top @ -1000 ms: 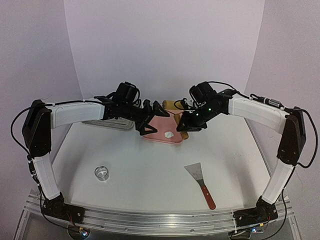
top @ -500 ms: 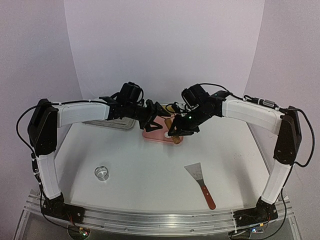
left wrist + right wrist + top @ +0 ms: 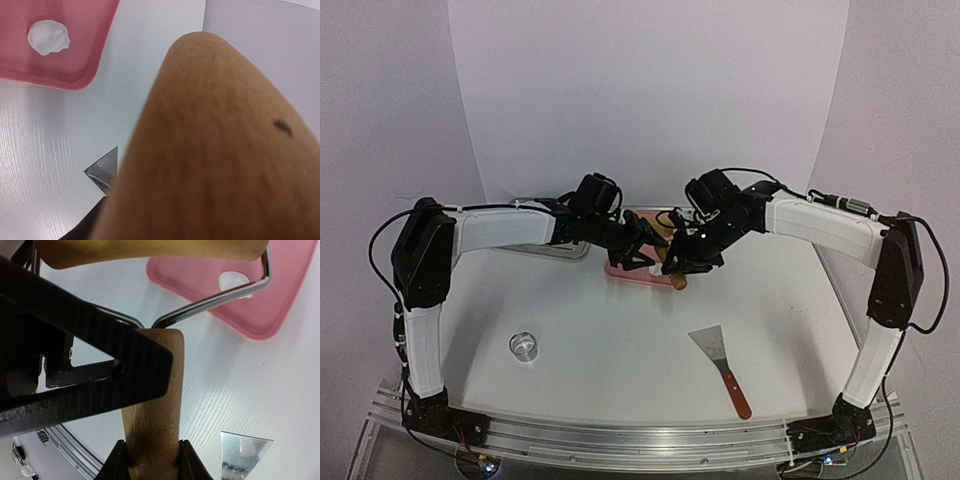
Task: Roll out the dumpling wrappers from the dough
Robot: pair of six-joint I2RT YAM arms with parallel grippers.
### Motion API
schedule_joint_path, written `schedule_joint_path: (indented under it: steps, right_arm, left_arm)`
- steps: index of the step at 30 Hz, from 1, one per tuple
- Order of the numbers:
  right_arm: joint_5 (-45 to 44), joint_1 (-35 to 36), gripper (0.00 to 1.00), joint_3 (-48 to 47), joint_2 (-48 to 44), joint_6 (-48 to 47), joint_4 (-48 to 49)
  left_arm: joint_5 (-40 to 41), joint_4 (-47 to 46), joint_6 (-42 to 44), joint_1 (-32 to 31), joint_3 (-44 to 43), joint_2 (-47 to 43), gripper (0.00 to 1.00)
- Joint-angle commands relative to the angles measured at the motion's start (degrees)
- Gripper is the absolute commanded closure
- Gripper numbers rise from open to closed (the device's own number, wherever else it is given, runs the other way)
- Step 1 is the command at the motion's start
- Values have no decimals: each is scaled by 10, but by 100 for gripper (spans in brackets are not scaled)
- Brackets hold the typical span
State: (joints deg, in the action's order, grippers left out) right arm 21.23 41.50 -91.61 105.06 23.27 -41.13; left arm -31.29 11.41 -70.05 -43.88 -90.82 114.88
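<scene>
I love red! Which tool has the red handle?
The scraper lying alone at front right; the roller has a plain wooden handle.

We see two arms of the same make. The left arm [image 3: 505, 228] and the right arm [image 3: 820, 225] each have long white shells between bulky black joints. Thin black cables make loops at the shoulders and elbows. The left gripper [image 3: 642, 252] and the right gripper [image 3: 678, 265] are black. Small lights glow at the bases. The bases [image 3: 440, 415] are black.
</scene>
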Motion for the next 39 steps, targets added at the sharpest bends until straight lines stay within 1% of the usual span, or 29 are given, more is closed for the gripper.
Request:
schedule_joint_path:
  steps: [1,4,6,7,9,10,11,14,16,18,19,21,25,28,29,30,32,34,36,37,39]
  right_arm:
    - [18,6,100,-24,-15,-24,59]
    - [18,6,100,-22,-15,-25,59]
    - [12,7,100,-24,-14,-18,59]
    - [5,6,100,-26,-13,-13,59]
    - [6,7,100,-32,-7,-7,62]
    - [7,7,100,-36,-4,-4,65]
    - [8,6,100,-40,0,0,68]
    - [18,7,100,-53,11,4,77]
    - [22,8,100,-60,17,3,80]
    - [25,8,100,-61,19,1,81]
    - [28,8,100,-62,21,-1,82]
    - [31,7,100,-64,26,-3,83]
    - [30,7,100,-64,30,-6,84]
    - [22,7,100,-57,29,-11,83]
    - [18,7,100,-55,28,-12,83]
    - [13,7,99,-52,26,-12,83]
    - [-2,8,85,-49,22,-8,83]
    - [-27,7,62,-49,13,-1,83]
    - [-51,6,43,-51,1,6,84]
    - [-62,6,34,-53,-8,9,84]
    - [-77,6,22,-56,-19,14,86]
  left_arm:
    - [5,24,4,-11,-42,20,50]
    - [4,14,-4,-11,-48,29,58]
    - [8,-8,-16,-11,-42,28,67]
    - [10,-21,-22,-11,-38,28,69]
    - [10,-38,-26,-11,-40,31,65]
    - [9,-37,-26,-11,-44,34,60]
    - [8,-33,-24,-11,-49,38,55]
    - [16,6,-3,-15,-70,50,47]
    - [24,36,14,-18,-84,57,45]
    - [24,47,17,-19,-84,60,46]
    - [23,45,16,-20,-79,59,48]
    - [23,35,12,-20,-73,56,56]
    - [23,29,8,-19,-80,57,83]
    - [24,8,-12,-18,-72,51,96]
    - [26,-1,-20,-17,-67,47,99]
    - [30,-9,-30,-16,-65,44,100]
    - [38,-23,-43,-13,-59,37,100]
    - [51,-32,-57,-8,-56,27,100]
    - [66,-46,-66,-1,-48,15,100]
    - [75,-52,-70,2,-43,9,100]
    - [92,-72,-81,8,-28,-7,100]
